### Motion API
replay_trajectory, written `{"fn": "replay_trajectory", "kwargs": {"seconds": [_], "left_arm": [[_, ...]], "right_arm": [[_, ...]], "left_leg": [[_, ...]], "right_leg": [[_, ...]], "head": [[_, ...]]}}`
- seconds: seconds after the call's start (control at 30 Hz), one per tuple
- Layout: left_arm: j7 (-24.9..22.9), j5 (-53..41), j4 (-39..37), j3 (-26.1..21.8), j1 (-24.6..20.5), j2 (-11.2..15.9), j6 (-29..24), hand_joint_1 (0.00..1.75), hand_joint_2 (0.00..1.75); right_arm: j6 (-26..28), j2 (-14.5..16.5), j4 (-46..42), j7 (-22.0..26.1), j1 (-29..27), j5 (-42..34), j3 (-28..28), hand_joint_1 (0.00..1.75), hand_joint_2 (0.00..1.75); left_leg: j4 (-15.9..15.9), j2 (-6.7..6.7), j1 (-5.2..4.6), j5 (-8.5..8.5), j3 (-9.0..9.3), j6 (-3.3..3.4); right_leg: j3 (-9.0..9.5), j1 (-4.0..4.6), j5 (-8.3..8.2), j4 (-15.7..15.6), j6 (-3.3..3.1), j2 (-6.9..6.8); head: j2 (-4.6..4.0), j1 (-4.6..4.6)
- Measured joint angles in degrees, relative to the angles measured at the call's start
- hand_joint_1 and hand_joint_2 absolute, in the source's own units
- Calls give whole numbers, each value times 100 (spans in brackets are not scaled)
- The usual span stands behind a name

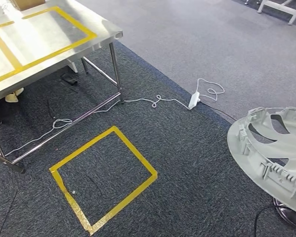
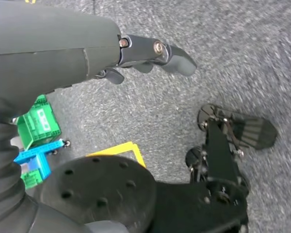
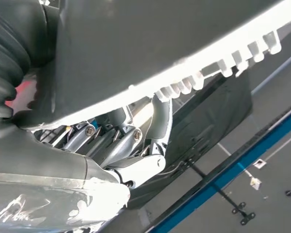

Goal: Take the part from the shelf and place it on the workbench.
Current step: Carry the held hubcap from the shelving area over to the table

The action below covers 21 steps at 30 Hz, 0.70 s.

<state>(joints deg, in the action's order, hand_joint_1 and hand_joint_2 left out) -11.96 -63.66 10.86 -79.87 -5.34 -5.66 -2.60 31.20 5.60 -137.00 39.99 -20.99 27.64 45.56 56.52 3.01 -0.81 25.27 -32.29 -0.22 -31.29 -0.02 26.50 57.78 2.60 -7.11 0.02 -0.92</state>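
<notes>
The right hand [image 3: 111,160] has its fingers [image 3: 137,138] clamped on the part [image 1: 273,153]; the tabletop [image 1: 46,44] lies far leftward. Left hand [image 2: 151,53] fingers are apart, empty.

The left hand [image 2: 144,58] hangs over the carpet, its thumb and dark fingers stretched out straight with nothing in them. The right hand [image 3: 118,145] has its fingers curled around the rim of the grey-white part [image 1: 273,153], gripping it.
</notes>
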Motion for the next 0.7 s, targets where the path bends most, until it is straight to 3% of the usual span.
{"fn": "replay_trajectory", "kwargs": {"seconds": [0.03, 0.1, 0.17, 0.2, 0.23, 0.27, 0.33, 0.4, 0.47, 0.53, 0.6, 0.67, 0.7], "left_arm": [[0, 1, 0, -5, 13, -3, 0, 0, 175], [0, 2, 1, -23, 24, -2, -1, 0, 175], [0, 3, 1, -42, 15, 2, -2, 0, 175], [0, 3, 1, -49, 11, 3, -2, 0, 175], [-1, 0, 1, -56, 11, 3, -2, 0, 175], [-1, -6, 1, -62, 16, 4, 2, 0, 175], [-2, -37, 0, -70, 20, 5, 23, 0, 175], [7, -73, 1, -72, 8, 20, 55, 0, 175], [31, -101, 2, -72, -4, 44, 84, 0, 175], [48, -120, 1, -72, 8, 69, 96, 0, 175], [45, -128, 1, -72, 14, 81, 81, 0, 175], [22, -144, 0, -72, -7, 77, 53, 0, 175], [5, -153, 0, -72, -19, 75, 38, 0, 175]], "right_arm": [[-5, 2, 7, 1, 12, -3, 4, 175, 175], [-14, 7, 16, 1, 19, -8, 29, 175, 175], [-45, 12, 29, 1, 32, -24, 69, 175, 175], [-92, 16, 42, 1, 49, -34, 93, 175, 175], [-177, 20, 59, 0, 74, -37, 121, 175, 175], [-309, 22, 78, -1, 106, -2, 160, 175, 175], [-641, 24, 113, -2, 188, 233, 230, 175, 175], [-807, 22, 140, -52, 272, 715, 225, 175, 175], [-604, -35, 181, -318, 317, 1400, 40, 175, 175], [-146, -231, 254, -846, 342, 2051, -378, 175, 175], [251, -485, 340, -1341, 398, 2389, -864, 175, 175], [442, -681, 422, -1598, 475, 2478, -1244, 175, 175], [484, -760, 465, -1662, 511, 2487, -1408, 175, 175]], "left_leg": [[-15, -63, 11, -13, 2, 30], [-43, -192, 47, -47, 17, 87], [-46, -326, 66, -67, 11, 120], [-45, -397, 67, -72, 7, 125], [-42, -473, 68, -74, 5, 126], [-40, -551, 71, -76, 8, 123], [-34, -717, 86, -81, 21, 99], [-18, -865, 85, -91, 2, 39], [-24, -992, 86, -128, -61, -41], [-40, -1085, 108, -166, -112, -114], [172, -878, 96, -17, -227, -164], [843, -525, 81, 363, -554, -194], [1246, -432, 83, 543, -749, -204]], "right_leg": [[11, -8, 20, 10, 30, -8], [-90, -34, 222, 296, 91, 238], [-434, -58, 598, 1038, 135, 580], [-625, -63, 742, 1417, 148, 652], [-749, -64, 786, 1644, 155, 680], [-769, -67, 712, 1647, 158, 692], [-480, -94, 303, 999, 163, 786], [-122, -147, 32, 249, 167, 1059], [-23, -158, 9, 24, 122, 1174], [-41, -147, -22, 25, 31, 1032], [-43, -150, -50, -4, -52, 888], [-52, -127, -60, -19, -101, 736], [-60, -111, -61, -19, -113, 655]], "head": [[0, 1], [0, -26], [1, -62], [1, -72], [1, -75], [0, -79], [0, -82], [0, -83], [0, -81], [0, -82], [0, -50], [0, -8], [0, 3]]}}
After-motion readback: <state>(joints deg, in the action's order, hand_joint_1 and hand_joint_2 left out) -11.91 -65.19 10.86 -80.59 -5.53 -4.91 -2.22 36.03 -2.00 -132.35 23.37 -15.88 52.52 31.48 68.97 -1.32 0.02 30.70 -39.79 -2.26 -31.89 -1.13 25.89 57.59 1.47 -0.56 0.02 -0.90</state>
